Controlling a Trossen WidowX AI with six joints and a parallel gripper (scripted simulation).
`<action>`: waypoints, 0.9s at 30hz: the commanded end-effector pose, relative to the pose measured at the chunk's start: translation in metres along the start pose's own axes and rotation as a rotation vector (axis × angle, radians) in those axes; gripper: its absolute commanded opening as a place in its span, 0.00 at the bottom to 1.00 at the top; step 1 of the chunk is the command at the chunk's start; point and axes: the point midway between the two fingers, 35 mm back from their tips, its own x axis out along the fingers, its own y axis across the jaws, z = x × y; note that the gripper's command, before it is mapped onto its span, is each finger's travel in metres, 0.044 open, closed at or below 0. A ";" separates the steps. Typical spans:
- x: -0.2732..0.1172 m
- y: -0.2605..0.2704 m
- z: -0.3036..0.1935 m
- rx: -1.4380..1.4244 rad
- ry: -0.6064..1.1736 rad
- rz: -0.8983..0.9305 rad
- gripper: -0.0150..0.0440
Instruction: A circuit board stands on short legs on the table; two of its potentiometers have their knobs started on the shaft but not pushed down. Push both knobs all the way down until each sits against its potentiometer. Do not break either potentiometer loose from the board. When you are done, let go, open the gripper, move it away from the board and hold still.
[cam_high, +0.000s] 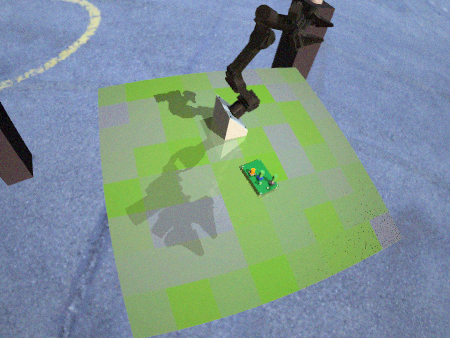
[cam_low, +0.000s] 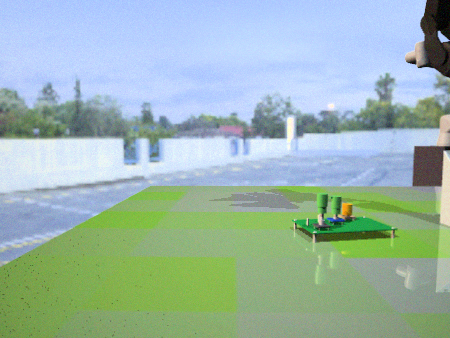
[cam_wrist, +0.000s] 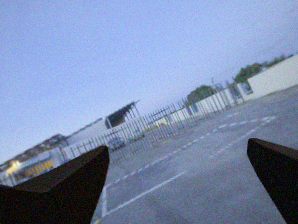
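The green circuit board (cam_high: 255, 184) (cam_low: 370, 227) stands on short legs on the table. Two green knobs stand upright on it: one (cam_low: 322, 203) at the board's near left in the exterior view, high above its dark potentiometer (cam_low: 321, 226), and one (cam_low: 336, 205) above the blue potentiometer (cam_low: 336, 220). Gaps with shaft show below both. An orange knob (cam_high: 252, 172) (cam_low: 347, 209) sits low on the third potentiometer. My gripper (cam_high: 327, 32) (cam_wrist: 177, 150) is open and empty, raised high and far from the board, pointing away over the table's edge. Its fingers are out of the exterior view.
The arm's pale wedge-shaped base (cam_high: 234, 130) stands on the chequered table (cam_high: 190, 300) beside the board. A dark post (cam_high: 287, 55) stands behind the table near the gripper, and another dark post (cam_high: 15, 155) stands off its left side. The arm's shadow lies across the table.
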 end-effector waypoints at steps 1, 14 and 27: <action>0.000 0.002 0.000 -0.005 -0.001 0.002 0.89; -0.024 0.113 -0.026 -0.298 -0.051 0.092 0.31; -0.040 0.206 -0.065 -0.480 -0.096 0.210 0.25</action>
